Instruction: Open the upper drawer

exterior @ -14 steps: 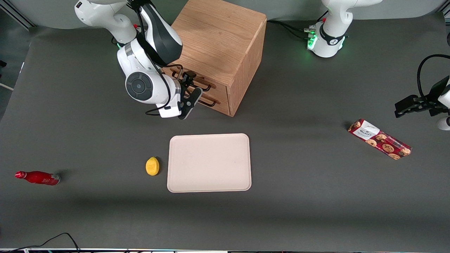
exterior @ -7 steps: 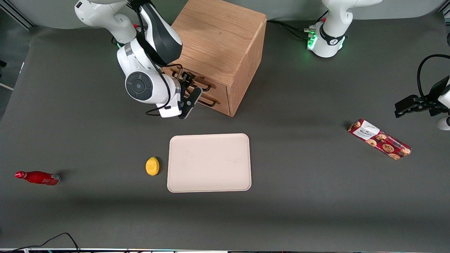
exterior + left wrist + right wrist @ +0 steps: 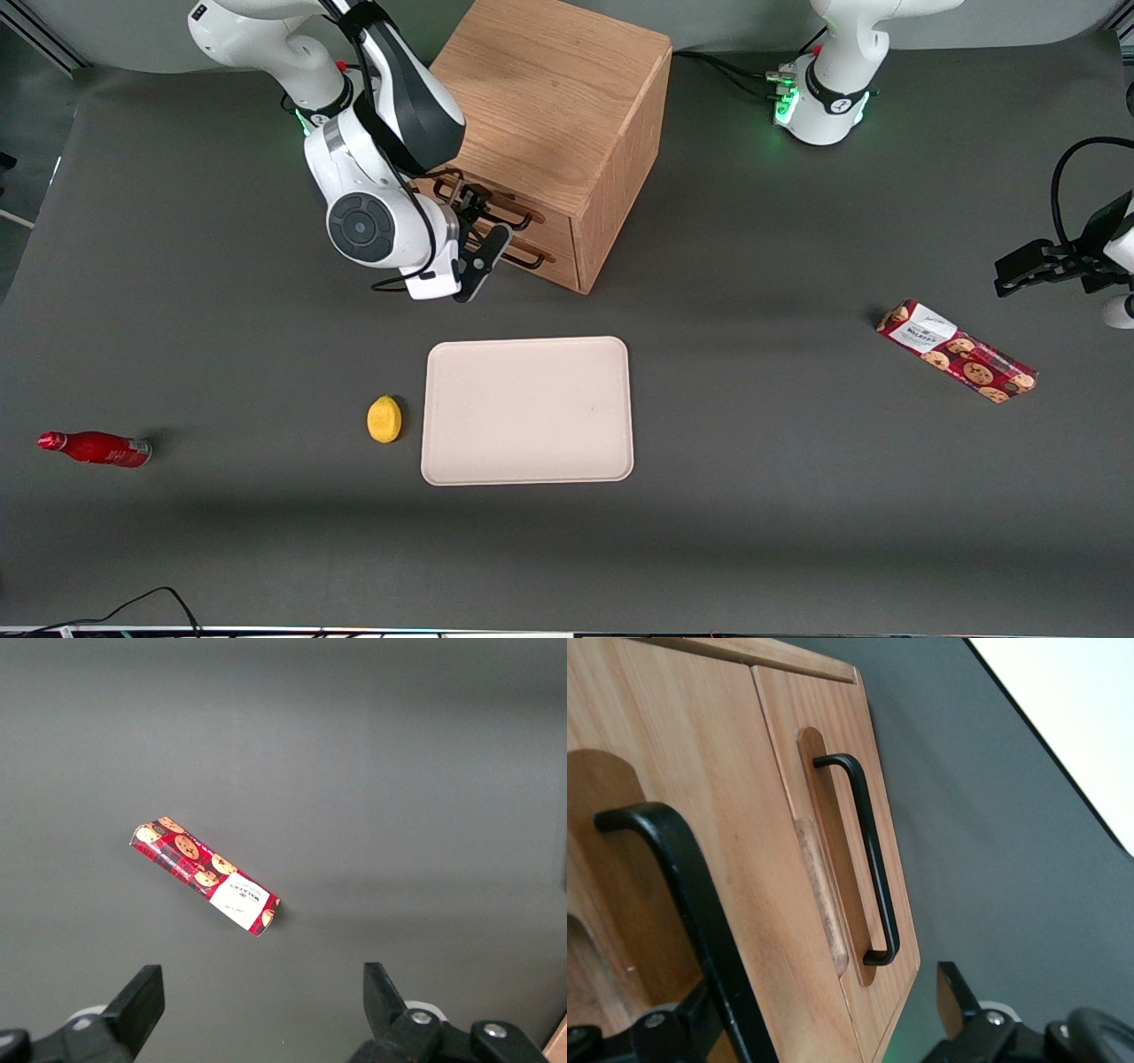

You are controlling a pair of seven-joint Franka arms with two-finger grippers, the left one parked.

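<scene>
Oak fronts of the wooden cabinet are faced by the gripper, whose fingers are spread apart around the black bar handle of the upper drawer (shut flush, it appears). From the cream tray, the cabinet is seen at twelve o'clock and a lemon at nine o'clock.

Right arm bent low; gripper tilted, its fingers spread apart
</scene>
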